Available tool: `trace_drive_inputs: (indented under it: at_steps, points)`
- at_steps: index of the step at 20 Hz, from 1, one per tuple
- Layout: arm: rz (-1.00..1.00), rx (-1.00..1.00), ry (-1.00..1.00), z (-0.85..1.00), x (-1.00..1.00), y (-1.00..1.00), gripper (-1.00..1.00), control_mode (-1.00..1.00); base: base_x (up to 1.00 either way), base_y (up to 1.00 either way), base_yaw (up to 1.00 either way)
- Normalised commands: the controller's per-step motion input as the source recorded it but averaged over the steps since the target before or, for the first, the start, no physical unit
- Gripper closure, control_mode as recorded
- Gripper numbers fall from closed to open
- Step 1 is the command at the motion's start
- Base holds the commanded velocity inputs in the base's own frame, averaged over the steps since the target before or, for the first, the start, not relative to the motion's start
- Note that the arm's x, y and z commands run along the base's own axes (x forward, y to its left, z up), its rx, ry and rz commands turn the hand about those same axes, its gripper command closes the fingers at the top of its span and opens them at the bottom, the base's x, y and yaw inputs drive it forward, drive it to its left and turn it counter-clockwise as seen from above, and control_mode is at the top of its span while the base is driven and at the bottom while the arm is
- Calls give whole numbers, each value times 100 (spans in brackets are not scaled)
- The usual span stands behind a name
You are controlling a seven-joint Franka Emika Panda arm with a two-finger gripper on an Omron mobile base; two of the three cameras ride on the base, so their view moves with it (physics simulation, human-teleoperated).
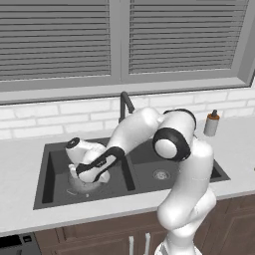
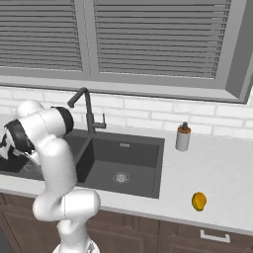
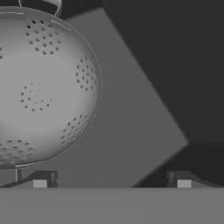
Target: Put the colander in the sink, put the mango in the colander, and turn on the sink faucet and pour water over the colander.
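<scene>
The silver-grey perforated colander (image 3: 43,87) sits on the floor of the left basin of the dark sink (image 1: 48,169), upright, with one loop handle showing at its far edge. My gripper (image 3: 111,180) hangs low in that basin, open and holding nothing, its fingertips (image 3: 181,179) wide apart. It is just off the colander's rim, over bare basin floor. In the left base view my hand covers most of the colander (image 1: 79,189). The orange-yellow mango (image 2: 198,201) lies on the counter right of the sink. The dark gooseneck faucet (image 1: 124,103) stands behind the divider, no water running.
A beige soap bottle (image 2: 183,137) stands on the counter at the sink's back right. The right basin (image 2: 121,160) holds only its steel drain. A white tiled wall and a window with blinds rise behind the counter; wooden cabinet fronts lie below.
</scene>
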Motion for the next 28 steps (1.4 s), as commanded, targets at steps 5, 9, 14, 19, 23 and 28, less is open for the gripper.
trace_drive_inputs:
  at_steps: [5,9,14,19,23,28]
  points:
    - [-1,0,-9,87,-16,-4,-100,-100,0,0,0]
    - [-2,0,-1,97,-63,-28,-100,-100,0,0,0]
    - [-1,0,0,100,-91,-39,-100,-100,0,0,0]
    - [0,0,0,100,-43,-60,-100,-100,0,0,0]
    - [2,0,0,100,-37,-91,-100,-100,0,0,0]
    - [7,0,4,96,-45,-100,-100,-100,0,0,0]
